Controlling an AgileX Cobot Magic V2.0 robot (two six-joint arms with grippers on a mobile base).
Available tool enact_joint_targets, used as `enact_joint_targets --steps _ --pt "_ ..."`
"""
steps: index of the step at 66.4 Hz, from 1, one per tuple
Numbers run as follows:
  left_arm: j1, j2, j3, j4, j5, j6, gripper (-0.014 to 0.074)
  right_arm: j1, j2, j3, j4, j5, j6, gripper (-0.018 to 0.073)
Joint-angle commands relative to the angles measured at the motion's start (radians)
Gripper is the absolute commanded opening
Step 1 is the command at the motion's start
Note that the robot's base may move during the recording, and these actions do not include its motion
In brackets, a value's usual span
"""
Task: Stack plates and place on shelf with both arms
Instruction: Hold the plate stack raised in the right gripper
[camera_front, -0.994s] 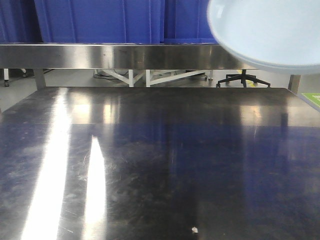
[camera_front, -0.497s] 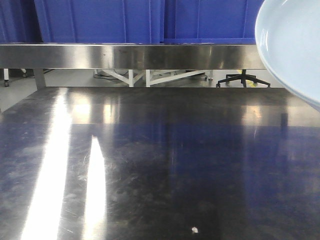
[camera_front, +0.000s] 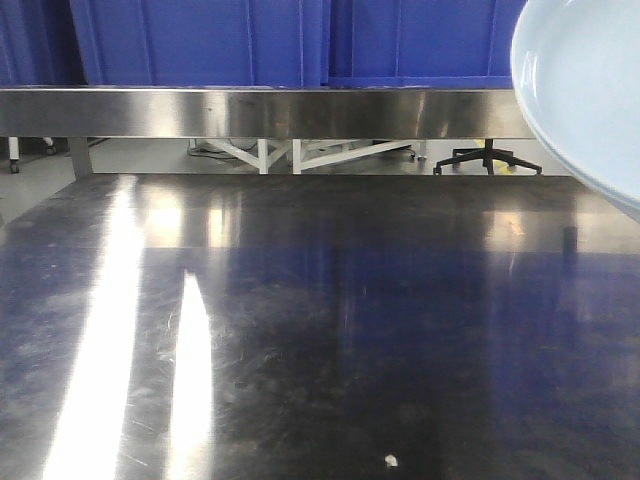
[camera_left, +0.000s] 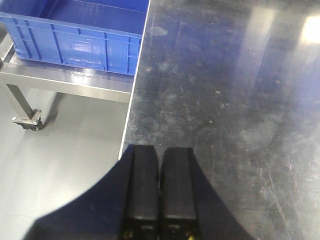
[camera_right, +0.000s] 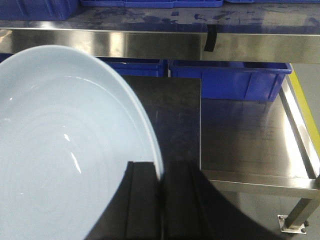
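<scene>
One long steel shelf (camera_front: 250, 112) runs across the back of the front view, with blue crates (camera_front: 200, 40) standing on it, and before it lies the dark scratched table (camera_front: 300, 330), which carries nothing that I can see. Only one plate (camera_front: 590, 90) is in view. It hangs tilted in the air at the right side, in front of the shelf rail and well above the table, touching neither. The second plate does not appear in any view, so I cannot say where it lies. The right gripper (camera_right: 161, 172) holds the plate by its rim, with the jaws clamped on the edge and the wide bowl of the plate spreading to the left of them. The left gripper (camera_left: 160, 155) hovers near the left edge of the table with its jaws pressed together and nothing between them. I judge that the step in hand is the carrying of one plate; the stacking is not yet visible. The next move, I think, calls for bringing the plate level and lowering it with care, because a grip on the rim alone can let such a wide glossy plate swing or slip, and the left arm should come nearer to help.
</scene>
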Motion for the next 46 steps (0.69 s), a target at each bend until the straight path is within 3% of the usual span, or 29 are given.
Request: enact_joint_targets --steps 1,46 --pt "0.004 -0.004 -0.028 -0.001 -0.077 -0.009 0.0083 -0.008 0.001 -0.03 -0.007 -0.101 -0.006 0.0057" --pt "0.004 -0.004 -0.028 -0.001 -0.077 -0.009 0.0083 -0.008 0.001 -0.03 -0.007 -0.101 -0.006 0.0057"
